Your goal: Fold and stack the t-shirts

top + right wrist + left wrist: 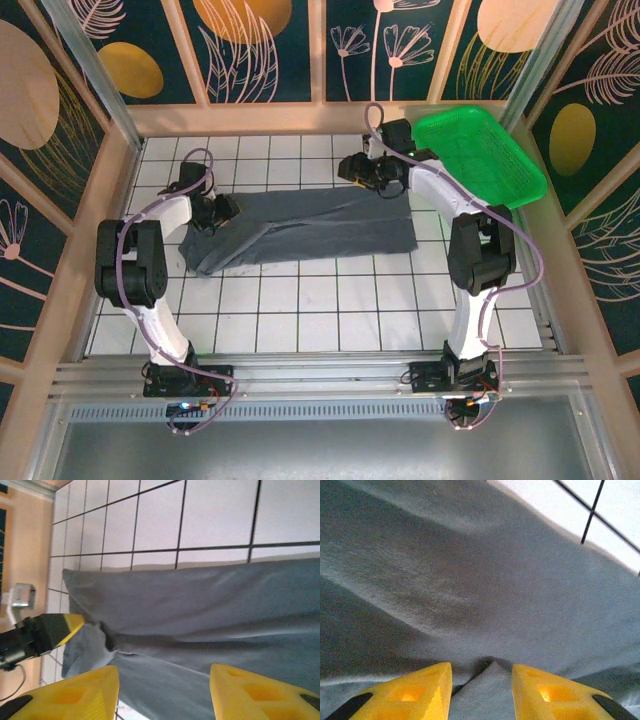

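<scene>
Our left gripper sits low on the left end of the t-shirt, its yellow fingers apart with a small ridge of cloth rising between them. We see the right gripper over the far right corner, fingers partly open. The shirt lies as a long band across the table, near the green basket.

green basket — far right corner | white tiled table — gridded
</scene>
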